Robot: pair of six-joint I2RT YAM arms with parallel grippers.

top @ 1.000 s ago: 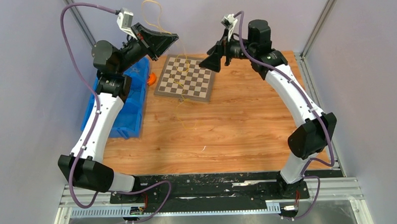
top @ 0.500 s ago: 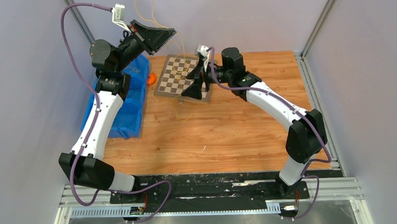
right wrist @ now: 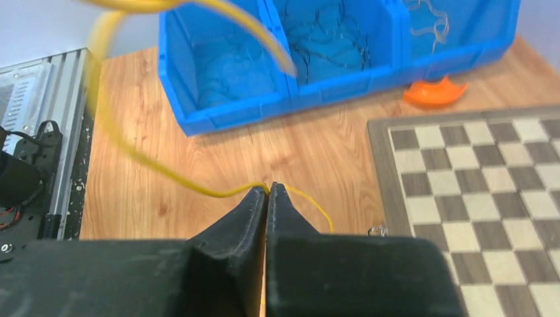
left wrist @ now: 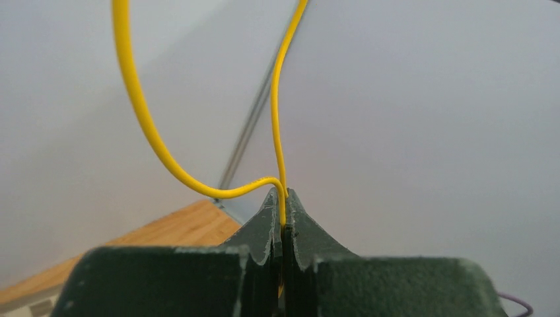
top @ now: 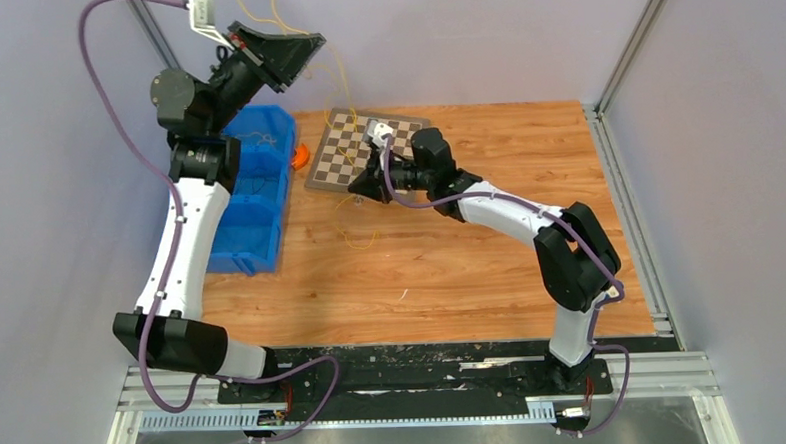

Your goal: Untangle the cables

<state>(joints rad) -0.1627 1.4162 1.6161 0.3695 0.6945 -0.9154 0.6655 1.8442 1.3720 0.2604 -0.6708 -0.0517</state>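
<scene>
High in the upper left of the overhead view, the yellow cable loops above the left end effector, which is pressed together on it. From there the cable hangs down across the chessboard and trails onto the tabletop at the middle of the frame. No other coloured strand can be made out around it (the wire is very thin from above).

A second ago the right end effector was raised over the board with its jaws spread. It has since swung down to the middle of the board's near edge and closed, and its wrist view shows the jaws pinching a lower run of the same cable, which comes out on both sides of the tips. Meanwhile the left arm has climbed higher and further left.

The cable is therefore now held at two places, so it can probably be drawn apart to open its loops. The blue bins stand just left of the board.
</scene>
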